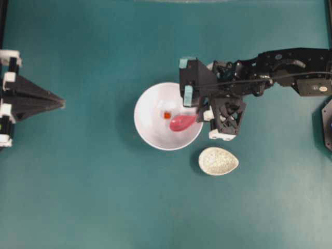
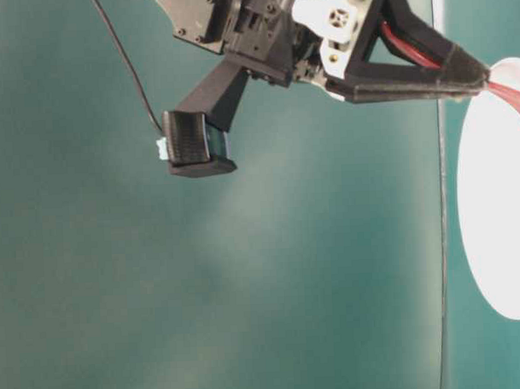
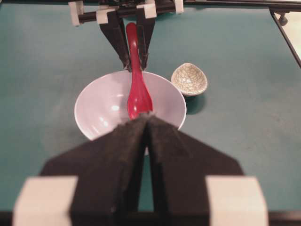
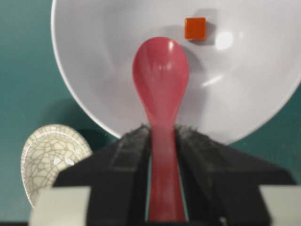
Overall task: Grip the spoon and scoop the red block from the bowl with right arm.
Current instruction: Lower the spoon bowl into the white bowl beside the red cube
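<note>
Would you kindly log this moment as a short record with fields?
spoon: clamped by its handle in the right gripper, its scoop over the bowl's inside
red block: on the bowl floor, just beyond the spoon tip, apart from it
bowl: white, upright
speckled rest: beside the bowl, empty
left gripper: jaws shut, holding nothing

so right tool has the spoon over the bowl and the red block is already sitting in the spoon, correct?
Not quite. The right tool does hold the spoon over the bowl, but the red block is not in the spoon: it lies on the bowl's floor just past the spoon's tip. The right wrist view shows it.
</note>
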Robot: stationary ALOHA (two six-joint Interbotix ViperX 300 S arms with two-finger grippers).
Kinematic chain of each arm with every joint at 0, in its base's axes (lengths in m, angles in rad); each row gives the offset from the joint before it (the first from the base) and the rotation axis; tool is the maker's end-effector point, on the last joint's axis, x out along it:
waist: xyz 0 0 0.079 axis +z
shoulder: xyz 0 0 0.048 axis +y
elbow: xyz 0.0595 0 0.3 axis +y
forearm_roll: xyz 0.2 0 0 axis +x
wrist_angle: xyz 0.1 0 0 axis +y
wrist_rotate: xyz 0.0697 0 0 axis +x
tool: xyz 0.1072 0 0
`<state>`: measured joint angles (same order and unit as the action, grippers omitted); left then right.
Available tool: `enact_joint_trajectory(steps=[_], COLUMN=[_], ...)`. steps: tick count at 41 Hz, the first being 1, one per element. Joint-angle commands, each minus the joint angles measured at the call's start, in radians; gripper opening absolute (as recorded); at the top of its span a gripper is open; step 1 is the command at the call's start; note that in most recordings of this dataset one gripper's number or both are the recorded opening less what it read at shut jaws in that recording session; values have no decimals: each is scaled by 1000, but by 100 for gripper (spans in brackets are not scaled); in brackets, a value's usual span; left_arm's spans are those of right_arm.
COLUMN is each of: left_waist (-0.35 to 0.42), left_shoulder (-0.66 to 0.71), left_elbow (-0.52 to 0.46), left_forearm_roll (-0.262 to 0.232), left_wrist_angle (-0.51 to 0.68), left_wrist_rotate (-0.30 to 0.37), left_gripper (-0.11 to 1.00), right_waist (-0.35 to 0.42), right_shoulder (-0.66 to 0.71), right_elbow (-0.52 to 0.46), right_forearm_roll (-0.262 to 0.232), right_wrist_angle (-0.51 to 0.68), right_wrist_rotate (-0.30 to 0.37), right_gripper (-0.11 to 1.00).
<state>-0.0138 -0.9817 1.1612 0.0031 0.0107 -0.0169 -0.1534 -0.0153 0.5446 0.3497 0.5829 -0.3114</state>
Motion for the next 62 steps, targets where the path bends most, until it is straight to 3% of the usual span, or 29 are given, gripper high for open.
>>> enact_joint_trajectory(steps=[1,12,62], left_waist=[2,2,2], left_shoulder=[3,3,5], left_elbow=[-31,-31,-31], left_forearm_roll=[2,2,2], left_wrist_angle=[-11,-11,-17], left_wrist_rotate=[0,0,0], left_gripper=[2,2,2], right_waist=[-14,-17,-12], right_shoulder=[-9,-3,81], right_elbow=[-28,-31,-175], right_forearm_roll=[-11,-52,-44], right_wrist_angle=[-6,-11,-86], right_wrist_rotate=[20,38,40], right_gripper=[25,25,25])
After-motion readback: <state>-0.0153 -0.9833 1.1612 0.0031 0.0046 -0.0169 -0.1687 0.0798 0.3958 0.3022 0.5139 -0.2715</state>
